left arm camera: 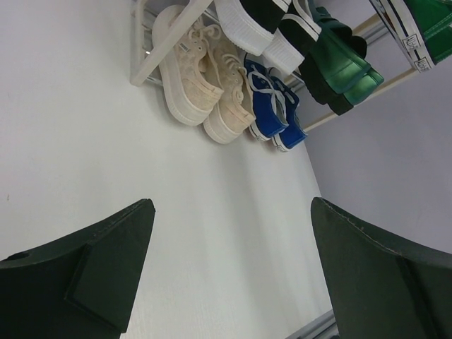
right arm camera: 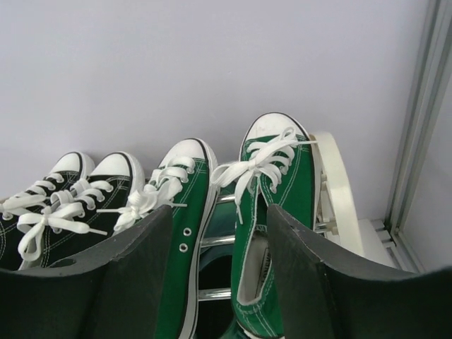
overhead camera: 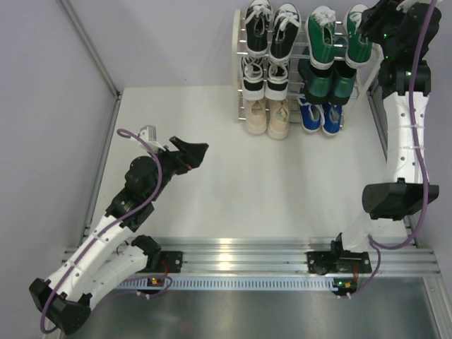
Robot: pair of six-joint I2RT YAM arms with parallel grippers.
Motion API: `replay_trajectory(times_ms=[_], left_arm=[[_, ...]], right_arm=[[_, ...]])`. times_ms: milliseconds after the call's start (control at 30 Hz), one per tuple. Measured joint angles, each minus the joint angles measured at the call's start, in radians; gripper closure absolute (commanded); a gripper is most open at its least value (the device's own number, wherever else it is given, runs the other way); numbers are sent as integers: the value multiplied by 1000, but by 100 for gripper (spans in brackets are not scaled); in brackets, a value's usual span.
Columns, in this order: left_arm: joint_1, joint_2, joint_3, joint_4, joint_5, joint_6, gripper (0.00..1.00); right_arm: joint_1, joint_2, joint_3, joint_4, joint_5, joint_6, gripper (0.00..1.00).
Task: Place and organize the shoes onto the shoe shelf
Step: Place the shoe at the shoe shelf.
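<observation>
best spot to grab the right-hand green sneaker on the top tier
Pinch the green sneaker across its open heel collar, from above on the heel side: toe points at the wall, laces cover the front, heel faces the open right claw.

On my feed the shoe shelf (overhead camera: 239, 63) stands at the far edge of the table (overhead camera: 212, 176), right of centre. On the top tier, the top-left sneakers (overhead camera: 272, 28) sit beside the top-right sneakers (overhead camera: 323, 35). One tier down, the middle-left sneakers (overhead camera: 277, 81) are on the left and the dress shoes (overhead camera: 318, 81) on the right. At the lowest level it's the lace-ups (overhead camera: 258, 113) left and the bottom-right sneakers (overhead camera: 311, 116) right. My right gripper (right arm camera: 219, 212) hangs at the shelf's top right end, by the right shoe of that top pair. The left gripper (overhead camera: 191, 152) is over the table, well in front of the shelf and to its left.
</observation>
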Motion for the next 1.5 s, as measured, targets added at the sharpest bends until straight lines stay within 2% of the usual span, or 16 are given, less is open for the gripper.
replay_trajectory(times_ms=[200, 533, 633, 667, 733, 767, 1200, 1500], left_arm=[[0, -4, -19, 0, 0, 0, 3], [0, -20, -53, 0, 0, -5, 2], [0, -22, -55, 1, 0, -6, 3], [0, -23, -55, 1, 0, -8, 3], [0, -26, -55, 0, 0, -9, 2], [0, -27, -55, 0, 0, -10, 3], [0, -26, -55, 1, 0, -15, 2], [0, -29, -55, 0, 0, -16, 3]], right_arm=[[-33, -39, -54, -24, -30, 1, 41], [-42, 2, -130, -110, -87, 11, 41], [-42, 6, -130, -109, -87, 12, 56], [-42, 7, -130, -109, -86, 13, 73], [-44, 11, -128, -106, -83, 14, 88], [-44, 12, -127, -101, -84, 19, 100], [-39, 19, -116, -113, -92, 37, 100], [35, 23, -104, -122, -14, 36, 100]])
